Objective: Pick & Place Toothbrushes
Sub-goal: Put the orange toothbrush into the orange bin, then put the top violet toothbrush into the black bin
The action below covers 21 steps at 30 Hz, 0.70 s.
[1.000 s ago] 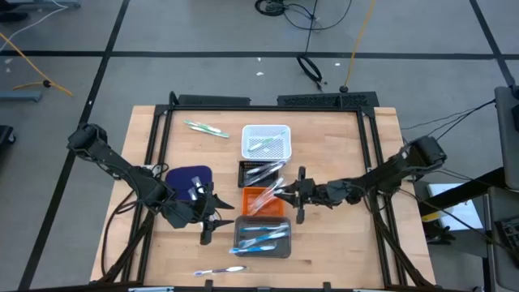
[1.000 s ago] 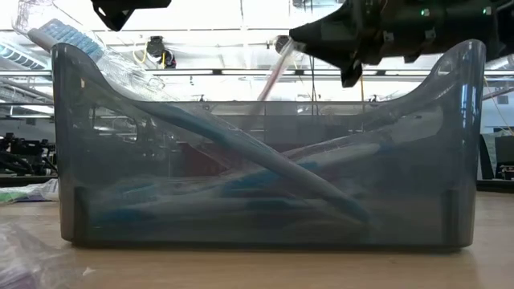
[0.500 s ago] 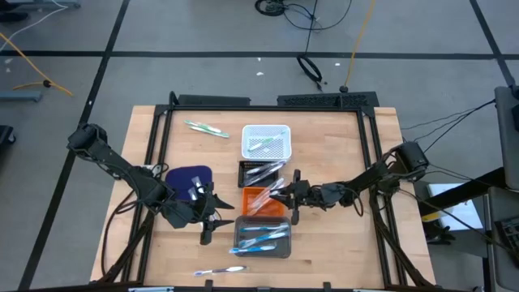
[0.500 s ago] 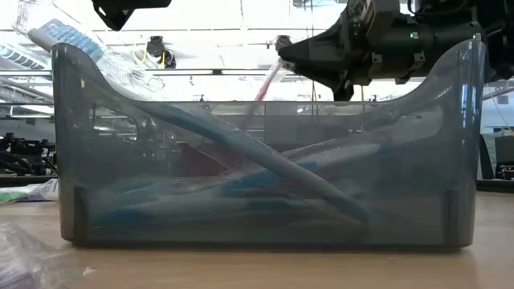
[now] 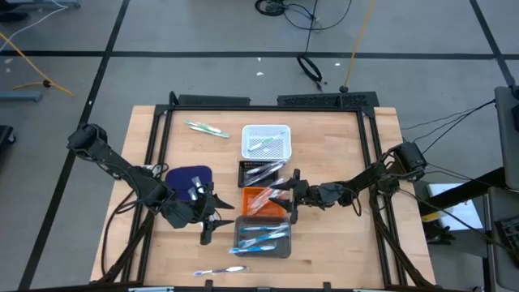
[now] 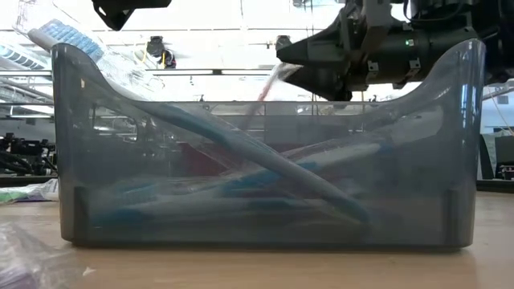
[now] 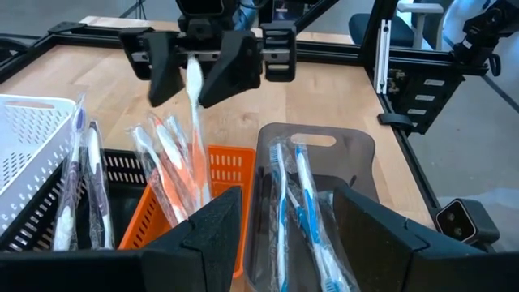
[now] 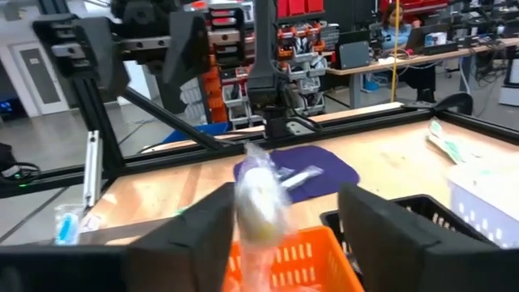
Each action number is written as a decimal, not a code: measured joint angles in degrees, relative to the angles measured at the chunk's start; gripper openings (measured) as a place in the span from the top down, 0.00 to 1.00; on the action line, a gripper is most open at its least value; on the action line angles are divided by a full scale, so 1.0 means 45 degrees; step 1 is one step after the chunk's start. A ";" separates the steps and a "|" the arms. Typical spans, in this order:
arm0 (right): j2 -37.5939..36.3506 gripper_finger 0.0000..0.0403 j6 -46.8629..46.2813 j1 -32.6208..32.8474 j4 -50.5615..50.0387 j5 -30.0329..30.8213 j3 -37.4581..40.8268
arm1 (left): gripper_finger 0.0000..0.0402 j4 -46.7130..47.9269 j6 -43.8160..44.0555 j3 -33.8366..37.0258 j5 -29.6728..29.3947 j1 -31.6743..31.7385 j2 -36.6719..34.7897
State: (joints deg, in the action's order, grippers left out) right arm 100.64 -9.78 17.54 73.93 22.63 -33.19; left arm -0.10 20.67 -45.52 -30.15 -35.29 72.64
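A: Where is the right gripper?

B: Over the right end of the orange tray, mid-table. Its jaws are opening around a wrapped toothbrush, which hangs down into that tray. In the right wrist view the brush is a pale blur between the fingers, so its colour is hard to make out there.

A: And the left gripper?

B: It hovers just left of the grey tray, near the blue mat. The jaws stand apart with nothing between them; the left wrist view shows both fingers wide of each other.

A: Where are the other brushes?

B: Several blue ones lie in the grey tray; from the low view they cross each other behind its tinted wall, and how many there are cannot be told. More lie in the orange tray, some in the black tray behind it, and a green one in the white basket at the far side. Two green brushes lie loose on the table to the far left, and one brush near the front edge. Something pale rests on the mat, half hidden by the left arm.

A: Anything cut off?

B: The low view shows the right gripper only from below, partly masked by the grey tray's rim.
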 joint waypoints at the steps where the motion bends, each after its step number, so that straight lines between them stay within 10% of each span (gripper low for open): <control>1: 0.0000 0.46 0.0000 -0.0057 -0.0009 0.0000 0.0000 | 0.51 0.0000 0.0000 0.0000 -0.0003 0.0000 0.0000; 21: -0.0007 0.41 0.0709 -0.0034 0.0366 0.0571 0.0000 | 0.51 0.2151 0.1264 -0.0005 -0.0004 0.0000 -0.0005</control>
State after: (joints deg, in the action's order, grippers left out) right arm 100.61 -6.59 17.38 75.58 25.20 -33.19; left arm 9.58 26.35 -45.54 -30.17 -35.29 72.62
